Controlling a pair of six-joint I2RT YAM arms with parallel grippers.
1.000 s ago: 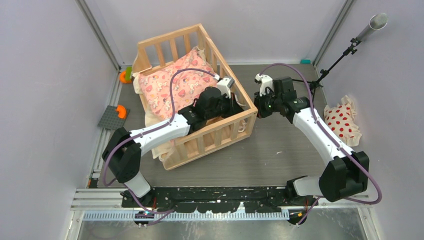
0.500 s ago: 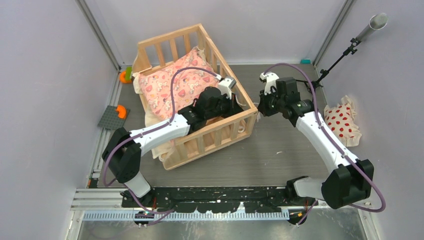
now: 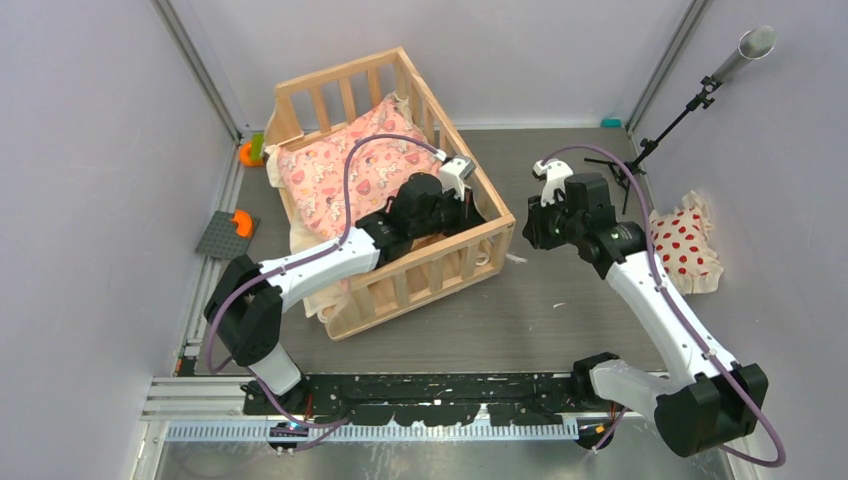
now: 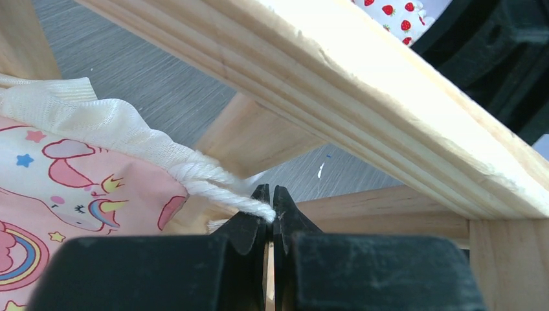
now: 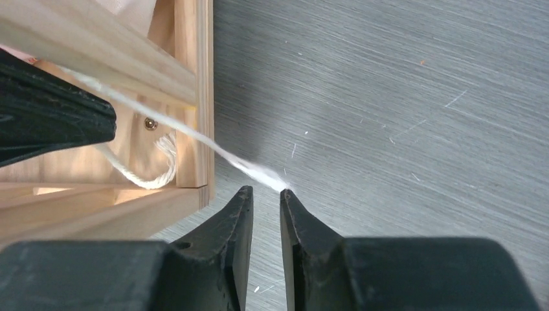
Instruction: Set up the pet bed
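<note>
The pet bed (image 3: 440, 253) stands on the far-left part of the table (image 3: 560, 300), one long side angled toward the arm bases and its right near corner pointing at the right arm. A pink cushion (image 3: 340, 170) lies inside it.

What the next move depends on is a cream tie cord (image 5: 194, 133) from the cushion's corner. It runs under the top rail, past the corner post (image 5: 194, 78) and out over the table. Its long axis goes from inside the bed outward to the right, and its frayed tip (image 5: 268, 176) ends just ahead of the right gripper (image 5: 267, 194).

That gripper sits on the table side of the corner with its fingers a narrow gap apart and nothing between them. The tip lies just beyond the fingertips and a little toward the right one. The wrist view does not settle whether it brushes that finger.

The left gripper (image 4: 272, 194) reaches inside the bed close under the rail (image 4: 362, 97). Its fingers are pressed together on the same cord, right where it leaves the cushion's hem (image 4: 116, 126).

So the right arm is nearer the loose end and the left arm holds the root. My guess is that re-taking the tip needs a short push forward along the cord's line.
</note>
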